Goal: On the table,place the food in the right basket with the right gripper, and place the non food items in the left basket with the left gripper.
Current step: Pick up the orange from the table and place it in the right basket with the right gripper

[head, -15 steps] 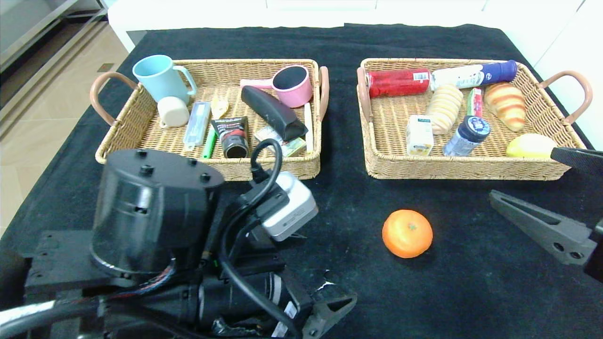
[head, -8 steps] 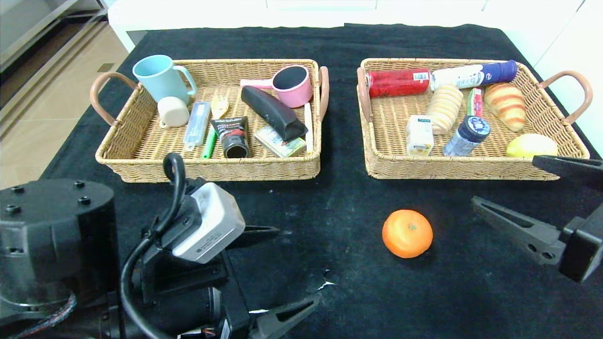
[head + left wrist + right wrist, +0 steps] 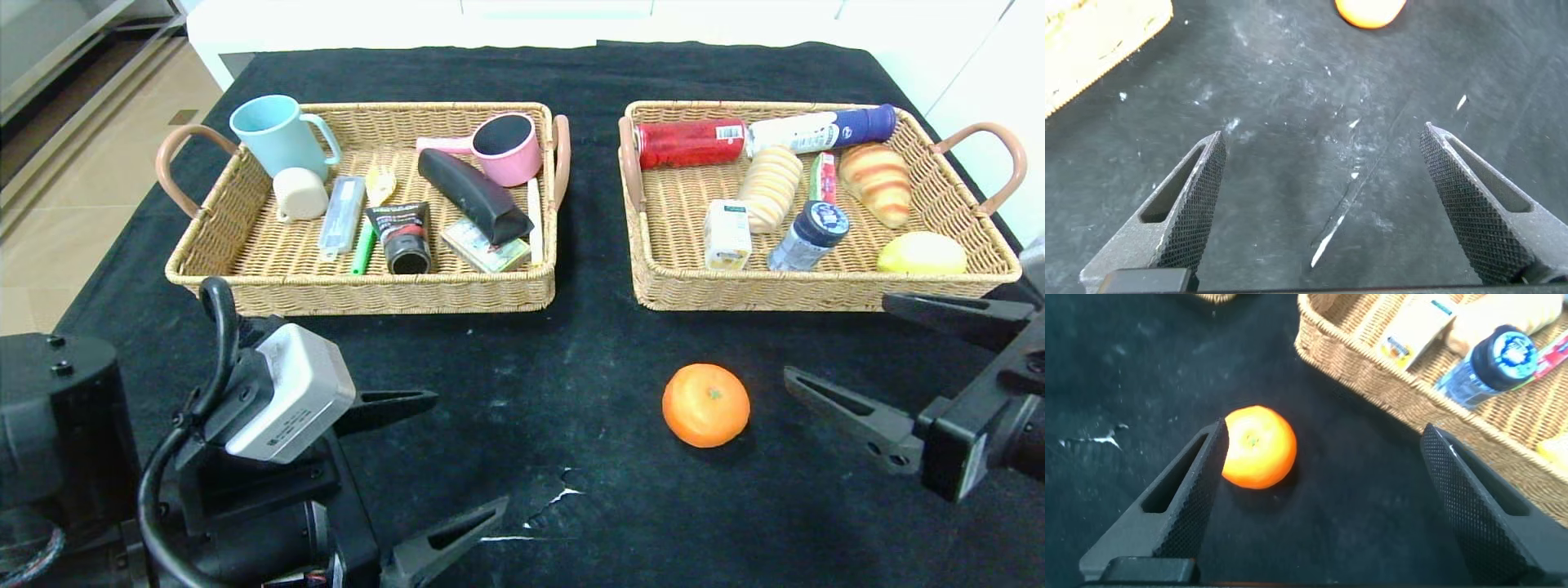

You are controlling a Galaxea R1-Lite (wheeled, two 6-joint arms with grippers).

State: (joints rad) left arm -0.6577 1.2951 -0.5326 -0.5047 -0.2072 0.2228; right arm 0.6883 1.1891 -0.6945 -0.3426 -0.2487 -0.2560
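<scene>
Tools are both seen spread wide, nothing held. Right tool (image 3: 841,347) is hung low over the counter (image 3: 588,343), just right of the orange fruit (image 3: 705,405); in the right wrist view one finger (image 3: 1180,498) is seen just beside the fruit. Left tool (image 3: 441,457) is held over bare black cloth near the white tear (image 3: 563,494). Fruit is found alone on the cloth, in front of the right basket (image 3: 653,278), where juice carton (image 3: 727,235) and red-ended packet (image 3: 823,177) are lodged. Left basket (image 3: 196,269) is filled with pasta fork (image 3: 369,220), black case (image 3: 473,196) and black tube (image 3: 402,237).
</scene>
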